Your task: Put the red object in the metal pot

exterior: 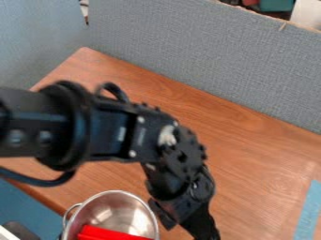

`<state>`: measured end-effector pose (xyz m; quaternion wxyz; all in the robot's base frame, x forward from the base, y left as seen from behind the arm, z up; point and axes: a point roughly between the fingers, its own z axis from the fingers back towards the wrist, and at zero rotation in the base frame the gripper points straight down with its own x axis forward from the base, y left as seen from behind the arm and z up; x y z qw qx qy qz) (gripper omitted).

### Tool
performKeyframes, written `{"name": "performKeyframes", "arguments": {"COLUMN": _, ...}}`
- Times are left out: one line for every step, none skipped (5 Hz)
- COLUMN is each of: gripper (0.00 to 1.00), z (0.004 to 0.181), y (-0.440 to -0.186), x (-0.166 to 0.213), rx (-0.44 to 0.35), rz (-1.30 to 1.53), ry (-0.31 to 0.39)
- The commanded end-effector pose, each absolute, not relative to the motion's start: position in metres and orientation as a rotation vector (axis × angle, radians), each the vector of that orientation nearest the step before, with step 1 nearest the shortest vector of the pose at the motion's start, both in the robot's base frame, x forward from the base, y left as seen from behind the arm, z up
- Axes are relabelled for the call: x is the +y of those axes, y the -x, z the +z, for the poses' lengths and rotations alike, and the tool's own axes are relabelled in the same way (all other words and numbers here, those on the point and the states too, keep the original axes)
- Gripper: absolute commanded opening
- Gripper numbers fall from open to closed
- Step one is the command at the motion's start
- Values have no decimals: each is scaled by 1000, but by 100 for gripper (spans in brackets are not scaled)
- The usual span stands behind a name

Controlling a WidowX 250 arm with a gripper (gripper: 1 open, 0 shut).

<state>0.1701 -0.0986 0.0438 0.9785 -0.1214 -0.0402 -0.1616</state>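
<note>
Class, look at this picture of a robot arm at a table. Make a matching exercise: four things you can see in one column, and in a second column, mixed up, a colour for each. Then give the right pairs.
Things:
1. pot
2. object inside the pot
3. table
4. arm

Colours:
A. black
B. brown wood
C. shiny silver
D. bright red

Right pairs: 1-C, 2-D, 3-B, 4-A
</note>
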Motion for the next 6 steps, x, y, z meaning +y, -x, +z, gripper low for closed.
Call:
{"name": "performKeyframes", "arguments": {"gripper": 100, "z": 26, "y": -205, "x": -102, "rx": -68, "rz": -244, "ry": 217}}
{"name": "performKeyframes", "arguments": {"gripper": 100, "z": 6, "y": -234, "x": -107, "rx": -56, "rz": -141, "ry": 235}}
{"name": "performKeyframes", "arguments": {"gripper": 100, "z": 23, "y": -200, "x": -94, "rx": -53, "rz": -127, "ry": 216}}
{"name": "performKeyframes", "arguments": {"gripper": 100, "z": 36, "y": -172, "x": -83, "rx": -1, "rz": -104, "ry": 207}}
{"name": "performKeyframes", "arguments": {"gripper": 100, "z": 37, "y": -172, "x": -79, "rx": 74, "rz": -114, "ry": 191}}
{"name": "performKeyframes", "arguments": {"gripper": 100, "z": 37, "y": -175, "x": -79, "rx": 135, "rz": -155, "ry": 163}}
